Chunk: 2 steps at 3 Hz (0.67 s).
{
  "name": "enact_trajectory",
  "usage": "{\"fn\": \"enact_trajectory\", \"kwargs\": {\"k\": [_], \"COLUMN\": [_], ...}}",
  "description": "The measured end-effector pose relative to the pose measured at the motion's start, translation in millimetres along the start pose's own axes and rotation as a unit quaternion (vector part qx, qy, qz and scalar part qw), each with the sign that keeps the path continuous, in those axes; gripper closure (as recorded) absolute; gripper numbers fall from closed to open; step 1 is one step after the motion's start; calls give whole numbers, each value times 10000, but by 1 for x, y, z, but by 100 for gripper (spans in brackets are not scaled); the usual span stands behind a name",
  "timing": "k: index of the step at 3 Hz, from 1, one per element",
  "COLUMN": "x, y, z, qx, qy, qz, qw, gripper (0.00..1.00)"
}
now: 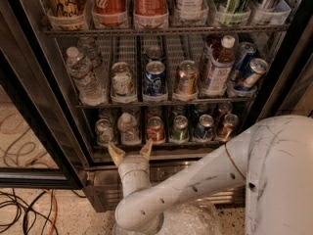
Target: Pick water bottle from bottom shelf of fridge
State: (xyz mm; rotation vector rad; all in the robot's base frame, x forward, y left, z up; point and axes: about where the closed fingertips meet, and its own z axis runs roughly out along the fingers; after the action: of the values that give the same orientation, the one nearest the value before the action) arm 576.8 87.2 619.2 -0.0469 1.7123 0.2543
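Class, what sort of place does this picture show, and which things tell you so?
Likely a shop or office pantry: a drinks fridge, its wire shelves stocked with cans and bottles. The gripper hovers open just in front of the bottom shelf, near the water bottle.
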Motion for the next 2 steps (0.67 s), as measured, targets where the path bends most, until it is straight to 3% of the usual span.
{"fn": "enact_trajectory", "kwargs": {"k": [1,2], "x": [0,-4], "y": [-9,-9], "z": [3,8], "qx": [312,406], "qy": [-123,-249], "qz": [-198,-289], "qw": [9992,9984], "gripper": [25,28]}}
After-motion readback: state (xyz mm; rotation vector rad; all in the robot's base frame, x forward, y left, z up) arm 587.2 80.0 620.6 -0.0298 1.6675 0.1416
